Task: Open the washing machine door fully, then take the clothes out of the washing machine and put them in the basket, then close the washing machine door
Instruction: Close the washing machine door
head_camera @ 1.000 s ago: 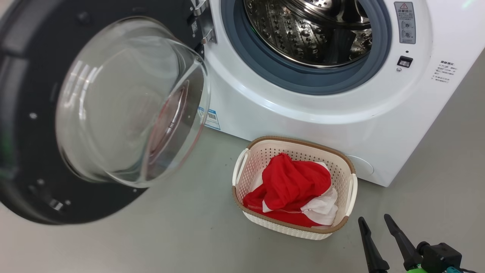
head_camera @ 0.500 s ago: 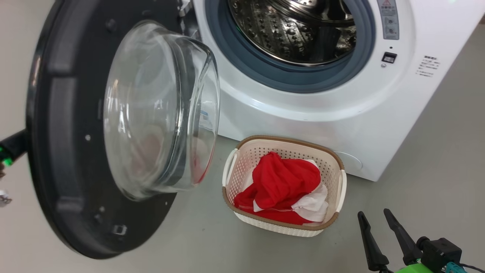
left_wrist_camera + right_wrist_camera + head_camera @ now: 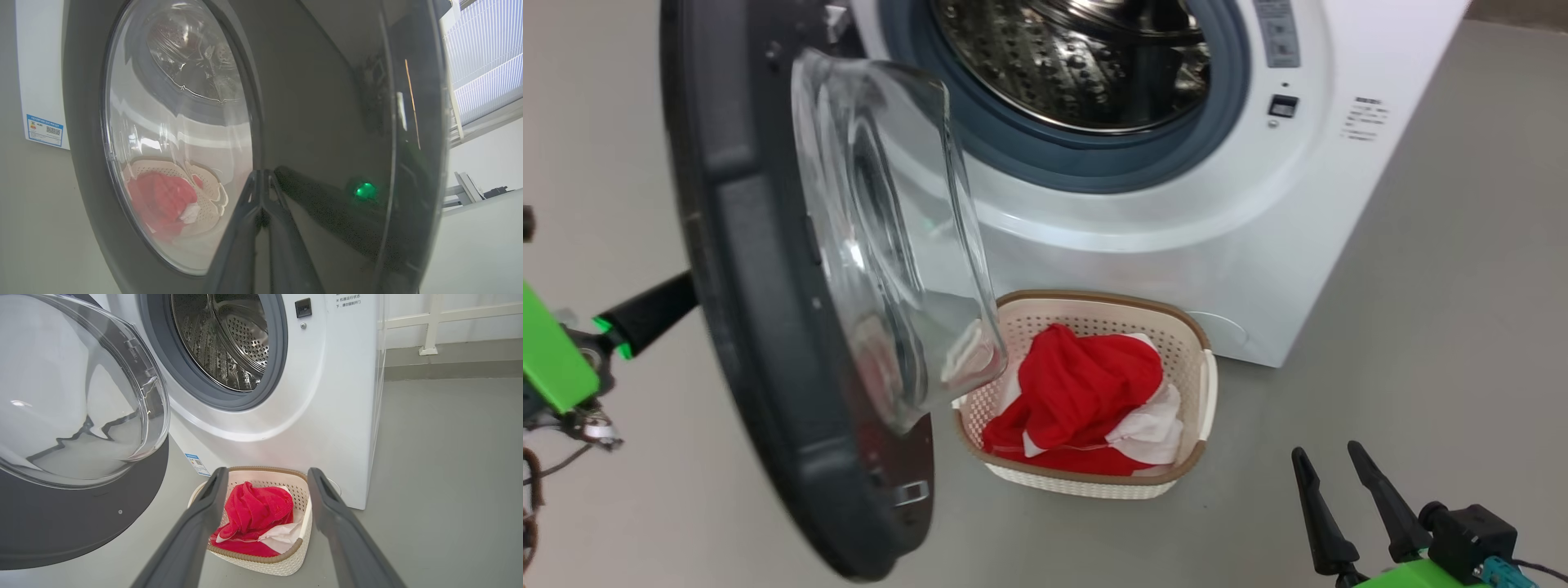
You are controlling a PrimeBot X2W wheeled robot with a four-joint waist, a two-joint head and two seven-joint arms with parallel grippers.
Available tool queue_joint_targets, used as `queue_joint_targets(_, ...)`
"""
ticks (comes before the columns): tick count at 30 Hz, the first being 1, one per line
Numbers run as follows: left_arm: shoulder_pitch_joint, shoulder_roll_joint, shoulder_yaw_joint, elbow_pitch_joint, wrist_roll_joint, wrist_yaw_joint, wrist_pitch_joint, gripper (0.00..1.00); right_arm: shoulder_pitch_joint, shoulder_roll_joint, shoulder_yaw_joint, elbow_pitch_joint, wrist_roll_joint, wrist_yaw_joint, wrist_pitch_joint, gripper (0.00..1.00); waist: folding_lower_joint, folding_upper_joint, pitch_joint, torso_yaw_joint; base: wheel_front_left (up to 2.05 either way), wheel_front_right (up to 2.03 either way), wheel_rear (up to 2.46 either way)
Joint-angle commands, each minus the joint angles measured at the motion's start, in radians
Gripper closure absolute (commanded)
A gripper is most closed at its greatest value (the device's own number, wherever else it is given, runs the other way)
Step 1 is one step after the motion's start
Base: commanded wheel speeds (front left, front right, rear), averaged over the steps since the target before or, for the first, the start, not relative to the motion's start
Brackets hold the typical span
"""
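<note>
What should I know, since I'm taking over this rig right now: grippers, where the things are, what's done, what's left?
Left gripper: shut, tips against the outer face of the washing machine door.
Right gripper: open, empty, low beside the basket.
Clothes are in the basket, on the floor before the washing machine; the visible drum holds none.
Done: door opened, clothes moved. Left: close the door, which stands partly open.

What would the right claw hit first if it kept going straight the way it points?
Most likely the front of the washing machine: the right wrist view shows the open right gripper pointing nearly level towards it, with nothing in between. Depth is hard to judge, though.
</note>
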State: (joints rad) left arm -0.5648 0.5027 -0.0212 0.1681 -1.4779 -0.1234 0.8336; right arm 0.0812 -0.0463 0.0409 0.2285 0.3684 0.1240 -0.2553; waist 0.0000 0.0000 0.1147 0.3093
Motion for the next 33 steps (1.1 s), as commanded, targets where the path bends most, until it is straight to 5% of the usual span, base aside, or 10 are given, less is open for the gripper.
queue_joint_targets(1,-0.015,0.03,0.025,-0.054,-0.013,-0.007,-0.007,1.0,-0.037,-0.004,0.022,-0.025,0.005,0.007,-0.006,0.0,0.0,0.0,0.006,-0.03,0.0,0.0,0.0)
queue_joint_targets(15,-0.027,-0.003,-0.039,-0.121,0.006,-0.007,-0.115,1.0,-0.046,-0.004,0.028,-0.027,0.015,0.007,-0.006,0.0,0.0,0.0,0.024,-0.105,0.0,0.0,0.0)
queue_joint_targets(25,-0.029,-0.002,-0.084,-0.077,0.026,-0.007,-0.204,1.0,-0.038,-0.004,0.02,-0.032,0.013,0.007,-0.006,0.0,0.0,0.0,0.018,-0.099,0.0,0.0,0.0)
queue_joint_targets(33,0.032,0.0,-0.11,-0.054,0.018,-0.007,-0.278,0.79,-0.036,-0.004,0.018,-0.029,0.009,0.007,-0.006,0.0,0.0,0.0,0.009,-0.069,0.0,0.0,0.0)
